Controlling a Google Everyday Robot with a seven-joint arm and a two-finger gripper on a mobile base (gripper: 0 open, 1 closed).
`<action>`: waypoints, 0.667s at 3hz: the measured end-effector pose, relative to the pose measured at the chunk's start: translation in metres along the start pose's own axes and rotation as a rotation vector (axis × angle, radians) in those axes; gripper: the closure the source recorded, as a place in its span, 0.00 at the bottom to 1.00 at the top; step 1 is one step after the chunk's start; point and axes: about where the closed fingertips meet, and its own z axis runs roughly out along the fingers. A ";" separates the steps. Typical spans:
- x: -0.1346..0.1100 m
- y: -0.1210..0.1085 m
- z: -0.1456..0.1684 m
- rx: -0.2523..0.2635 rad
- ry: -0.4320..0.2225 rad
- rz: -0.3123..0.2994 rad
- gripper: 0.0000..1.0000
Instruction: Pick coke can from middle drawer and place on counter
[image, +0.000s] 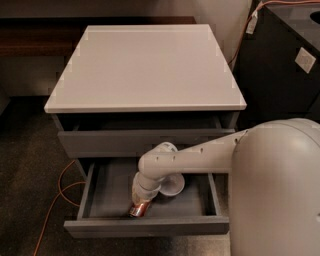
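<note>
We're at the pick. The arm (195, 157) reaches in from the right and bends down into the open middle drawer (145, 227). The gripper (140, 198) is right on top of the coke can (137, 210). Whether that claw is closed on the can or only over it, I cannot tell from here.

The can sits at the near side of the drawer, close to the front wall and left of centre. A white bowl (173, 186) is just beyond it. I see only its lower part: coppery red with a silver end.

Next, I'd judge, it needs a firm hold and a straight lift clear of the drawer front. Then it goes up past the drawer above (145, 142) to the white counter (145, 65).
</note>
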 end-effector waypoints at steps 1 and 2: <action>0.000 -0.002 0.001 -0.039 0.030 -0.047 0.21; 0.000 0.001 0.009 -0.089 0.063 -0.106 0.01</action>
